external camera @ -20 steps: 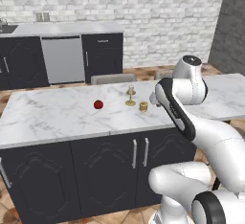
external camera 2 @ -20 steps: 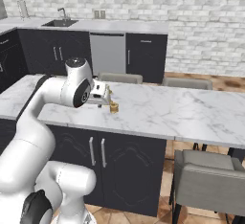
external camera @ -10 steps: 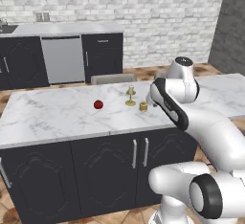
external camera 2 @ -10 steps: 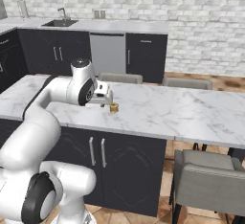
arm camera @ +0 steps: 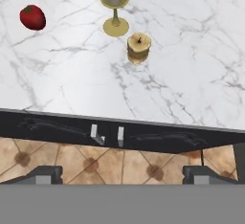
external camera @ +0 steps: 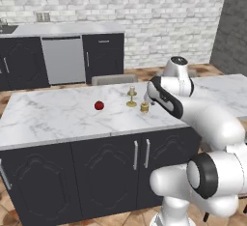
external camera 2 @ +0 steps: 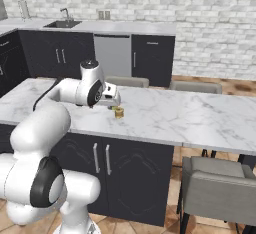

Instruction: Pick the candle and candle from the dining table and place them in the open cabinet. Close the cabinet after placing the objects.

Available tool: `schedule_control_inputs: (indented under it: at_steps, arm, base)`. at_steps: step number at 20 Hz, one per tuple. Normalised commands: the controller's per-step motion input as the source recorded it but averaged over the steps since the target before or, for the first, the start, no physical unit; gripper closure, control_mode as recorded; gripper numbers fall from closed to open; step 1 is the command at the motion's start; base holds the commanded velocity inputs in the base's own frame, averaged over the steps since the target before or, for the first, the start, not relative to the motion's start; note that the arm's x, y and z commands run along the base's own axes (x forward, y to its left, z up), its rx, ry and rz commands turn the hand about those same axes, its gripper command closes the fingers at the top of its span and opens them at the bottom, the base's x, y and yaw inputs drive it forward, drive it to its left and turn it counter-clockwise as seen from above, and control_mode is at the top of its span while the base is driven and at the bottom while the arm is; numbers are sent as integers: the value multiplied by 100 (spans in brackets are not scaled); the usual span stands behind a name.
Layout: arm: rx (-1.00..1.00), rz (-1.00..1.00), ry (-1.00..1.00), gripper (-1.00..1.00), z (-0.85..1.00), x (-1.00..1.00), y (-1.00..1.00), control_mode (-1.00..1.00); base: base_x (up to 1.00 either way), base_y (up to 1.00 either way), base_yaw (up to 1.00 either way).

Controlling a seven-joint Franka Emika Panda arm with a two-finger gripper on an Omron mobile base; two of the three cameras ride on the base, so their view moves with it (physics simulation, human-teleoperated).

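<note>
Held above the bench [external camera: 58, 119], the end effector [arm camera: 122, 173] has its jaws spread wide with nothing between them; in the hand view its 2 dark fingertips [arm camera: 45, 174] sit far apart at the bottom, over the bench's front edge and the tiled floor [arm camera: 91, 163] beyond it. In the right base view the end effector [external camera 2: 116, 98] is just above and beside the squat candle [external camera 2: 118, 112], not touching it.

Both of the task's 2 pieces stand upright on the white marble top. The squat candle [arm camera: 139, 48], golden-tan, is just beside the foot of the candlestick candle [arm camera: 115, 7], a cream stick on a slim brass holder; the 2 are close but apart. In the left base view the candlestick candle [external camera: 131, 96] stands behind and to the left of the squat candle [external camera: 144, 107], with the white arm's wrist just to their right.

A small red apple [external camera: 99, 105] lies further left on the same top, well apart from the candles; the hand view shows the apple [arm camera: 32, 17] at the upper left. Dark panelled doors with silver bar handles [external camera: 141, 154] sit below the top.
</note>
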Motion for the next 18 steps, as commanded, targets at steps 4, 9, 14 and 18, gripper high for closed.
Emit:
schedule_control_inputs:
  at_steps: [4,9,14,18]
  arm:
    - [0,0,0,-100,-34,36,0,-100]
    - [0,0,0,-100,-37,36,0,-100]
    - [0,0,0,-100,-33,33,0,-100]
    - [0,0,0,-100,-30,33,0,-100]
  base:
    - [0,0,0]
    - [0,0,0]
    - [0,0,0]
    - [0,0,0]
